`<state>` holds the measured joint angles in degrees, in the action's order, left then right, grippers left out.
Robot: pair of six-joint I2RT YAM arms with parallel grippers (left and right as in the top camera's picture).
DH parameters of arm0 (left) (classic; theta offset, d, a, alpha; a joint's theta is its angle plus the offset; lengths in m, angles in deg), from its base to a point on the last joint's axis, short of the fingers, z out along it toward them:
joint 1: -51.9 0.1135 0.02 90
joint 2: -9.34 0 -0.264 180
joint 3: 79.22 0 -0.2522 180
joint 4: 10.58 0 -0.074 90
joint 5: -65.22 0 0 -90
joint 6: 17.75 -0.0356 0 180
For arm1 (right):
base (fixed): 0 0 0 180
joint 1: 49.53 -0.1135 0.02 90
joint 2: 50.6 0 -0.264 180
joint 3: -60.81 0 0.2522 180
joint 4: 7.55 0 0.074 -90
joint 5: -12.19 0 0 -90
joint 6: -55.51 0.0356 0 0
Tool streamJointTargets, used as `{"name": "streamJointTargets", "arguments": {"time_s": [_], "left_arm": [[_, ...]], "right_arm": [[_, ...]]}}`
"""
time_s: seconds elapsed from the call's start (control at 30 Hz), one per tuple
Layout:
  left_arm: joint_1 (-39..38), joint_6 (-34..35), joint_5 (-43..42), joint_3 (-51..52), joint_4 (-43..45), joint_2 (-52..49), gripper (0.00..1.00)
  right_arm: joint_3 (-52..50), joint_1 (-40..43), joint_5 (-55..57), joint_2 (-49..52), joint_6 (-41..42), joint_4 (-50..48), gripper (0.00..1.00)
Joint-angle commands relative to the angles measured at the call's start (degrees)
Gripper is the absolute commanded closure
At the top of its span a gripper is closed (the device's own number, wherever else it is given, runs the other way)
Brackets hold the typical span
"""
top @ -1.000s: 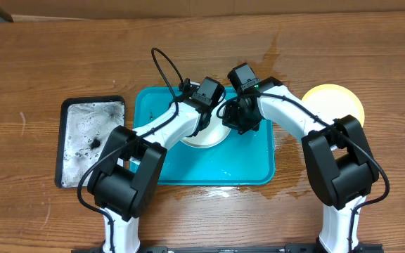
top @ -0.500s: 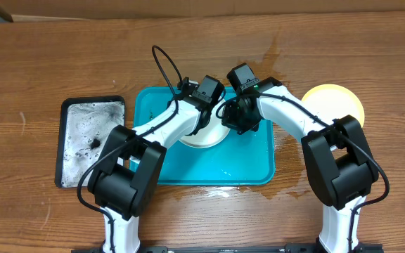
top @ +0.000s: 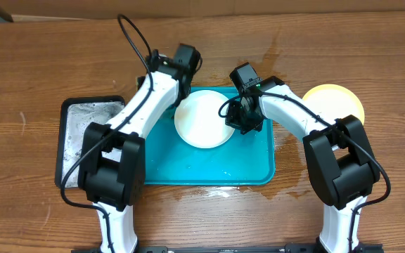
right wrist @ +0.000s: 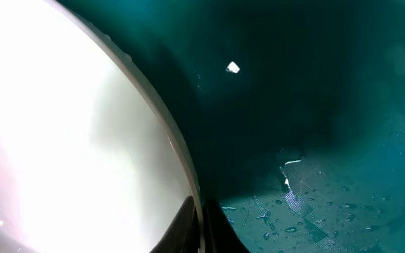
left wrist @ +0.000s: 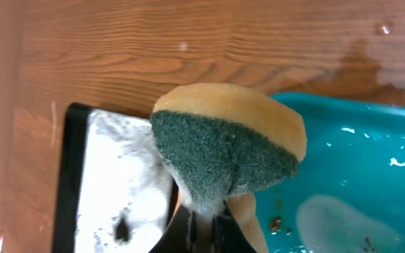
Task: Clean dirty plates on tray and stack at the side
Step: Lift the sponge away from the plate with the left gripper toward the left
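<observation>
My right tool [right wrist: 200, 226] pinches the stiff, probably slippery white plate [top: 201, 123] at its rim; my left tool [left wrist: 202, 214] clenches the soft sponge [left wrist: 223, 151].

The left arm [top: 146, 105] and right arm [top: 290, 112] had white rounded links joined by bulky black housings [top: 111, 169]. A thin black cable [top: 136, 41] looped off the left one; black boxy cameras [top: 243, 74] capped both wrists.
</observation>
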<state>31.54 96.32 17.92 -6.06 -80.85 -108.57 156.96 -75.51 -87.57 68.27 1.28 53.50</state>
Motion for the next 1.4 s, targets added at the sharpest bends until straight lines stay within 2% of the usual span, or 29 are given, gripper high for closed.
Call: {"name": "streamJointTargets", "arguments": {"time_s": [0.0,0.17,0.3,0.4,0.43,0.6,0.7,0.83,0.97,1.2,1.37], "left_arm": [[0.2,3.4,-2.3,-4.0,-3.7,-0.4,0.96],[2.3,3.2,-10.1,-5.0,-8.6,-0.4,0.96],[6.4,0.7,-19.9,-5.4,-12.7,-0.4,0.96],[12.6,-6.5,-31.2,-7.1,-15.9,0.0,0.96],[16.2,-10.5,-37.3,-8.0,-17.2,0.8,0.96],[25.3,-22.0,-56.3,-8.3,-18.8,5.7,0.96],[31.0,-24.9,-64.6,-8.3,-17.9,11.0,0.96],[37.6,-24.3,-67.9,-8.3,-16.8,18.0,0.96],[42.9,-23.9,-67.8,-8.3,-16.9,24.4,0.96],[44.5,-22.5,-67.8,-8.3,-16.9,28.5,0.96],[44.5,-21.7,-67.8,-8.3,-16.9,28.3,0.96]], "right_arm": [[-1.4,0.5,4.6,0.9,0.1,0.4,0.96],[-1.4,0.5,4.6,0.9,0.1,0.4,0.96],[-1.3,0.5,4.6,0.9,0.0,0.4,0.96],[-1.3,0.5,4.6,0.9,0.0,0.3,0.96],[-1.3,0.5,4.6,0.9,0.0,0.3,0.96],[-0.1,0.5,4.6,0.9,-1.3,1.2,0.96],[2.5,0.5,4.9,0.9,-3.2,3.3,0.96],[6.7,0.5,7.5,0.9,-3.3,7.8,0.96],[11.1,0.4,7.0,0.9,-5.6,11.6,0.96],[14.9,0.5,-1.9,0.6,-5.8,14.1,0.96],[16.0,0.5,-3.9,-0.6,-6.2,14.7,0.96]]}}
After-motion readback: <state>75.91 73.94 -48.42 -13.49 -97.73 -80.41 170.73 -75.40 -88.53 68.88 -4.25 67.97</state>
